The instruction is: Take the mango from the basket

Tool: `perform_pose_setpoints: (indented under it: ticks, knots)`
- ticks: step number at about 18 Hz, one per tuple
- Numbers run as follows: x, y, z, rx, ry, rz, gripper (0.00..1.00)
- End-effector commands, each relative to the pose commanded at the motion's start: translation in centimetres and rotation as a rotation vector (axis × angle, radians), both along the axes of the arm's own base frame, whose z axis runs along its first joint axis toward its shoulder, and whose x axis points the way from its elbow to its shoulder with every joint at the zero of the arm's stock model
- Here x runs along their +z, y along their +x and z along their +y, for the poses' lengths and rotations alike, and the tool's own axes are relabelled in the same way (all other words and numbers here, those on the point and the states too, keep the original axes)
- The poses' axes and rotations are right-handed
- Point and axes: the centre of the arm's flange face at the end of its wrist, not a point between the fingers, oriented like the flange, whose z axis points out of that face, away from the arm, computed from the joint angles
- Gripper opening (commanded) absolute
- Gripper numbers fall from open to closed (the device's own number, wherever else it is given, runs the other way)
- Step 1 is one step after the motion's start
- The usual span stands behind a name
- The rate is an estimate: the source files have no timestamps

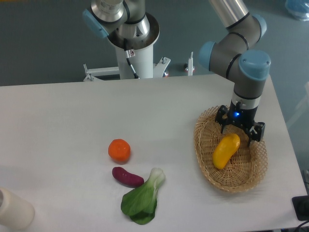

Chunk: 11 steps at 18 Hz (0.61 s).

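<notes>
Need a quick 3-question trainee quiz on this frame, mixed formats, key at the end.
1. True or false: the mango lies inside the basket.
2. Which item lies nearest the eggplant? A) orange B) mango C) basket
3. Fill in: the gripper is above the mango's ____ end, the one nearer the arm.

Key: 1 true; 2 A; 3 upper. The fingers do not touch the mango.

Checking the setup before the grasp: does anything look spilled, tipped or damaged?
Nothing stands out. The mango lies intact in the upright basket, under the gripper; nothing has spilled.
</notes>
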Motion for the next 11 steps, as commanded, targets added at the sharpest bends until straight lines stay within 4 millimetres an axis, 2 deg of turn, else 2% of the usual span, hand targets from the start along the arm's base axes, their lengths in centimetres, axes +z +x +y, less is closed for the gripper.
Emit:
perform_pose_setpoints:
  ticks: [4,6,8,11]
  knots:
    - [-0.3,0.9,-0.1,0.088,0.004,-0.033,1.0]
    - [-0.2,0.6,0.2,0.157,0.01,-0.039,1.0]
    - [-1.1,0.3,0.4,0.166,-0.01,-0.044,1.0]
    - [-0.6,-0.6,0.7,0.165,-0.006,-0.028,1.0]
